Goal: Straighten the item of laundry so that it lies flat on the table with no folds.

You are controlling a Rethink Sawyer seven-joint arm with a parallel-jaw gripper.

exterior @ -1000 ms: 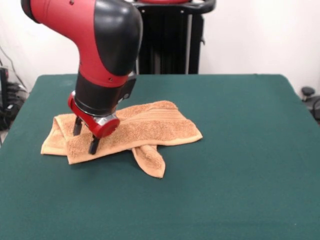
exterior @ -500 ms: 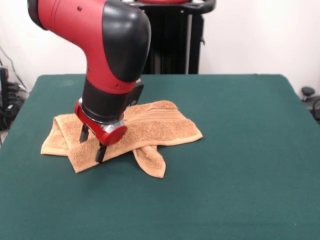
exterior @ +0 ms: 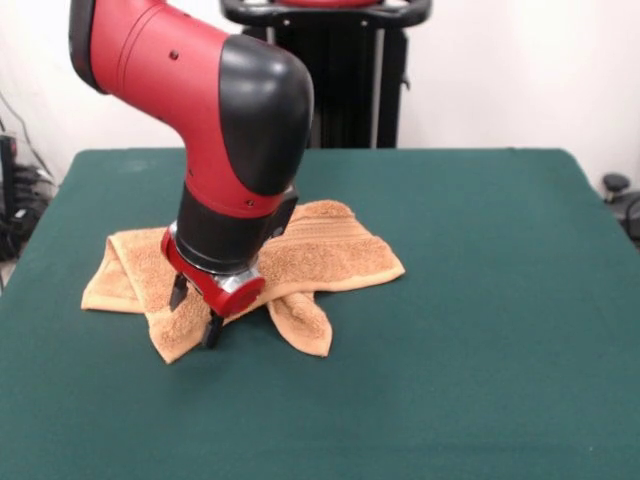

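Towel [exterior: 320,250] is lying crumpled left of centre on the table [exterior: 480,330], and I am seeing folds across it. One flap is pointing down toward the lower middle of the frame, and a ribbed band is showing near its upper right end. Gripper [exterior: 196,312] is sitting low at the towel's lower left corner, its two dark fingers [exterior: 212,330] wide open at the cloth there. The red and black arm [exterior: 230,130] is covering the towel's middle.
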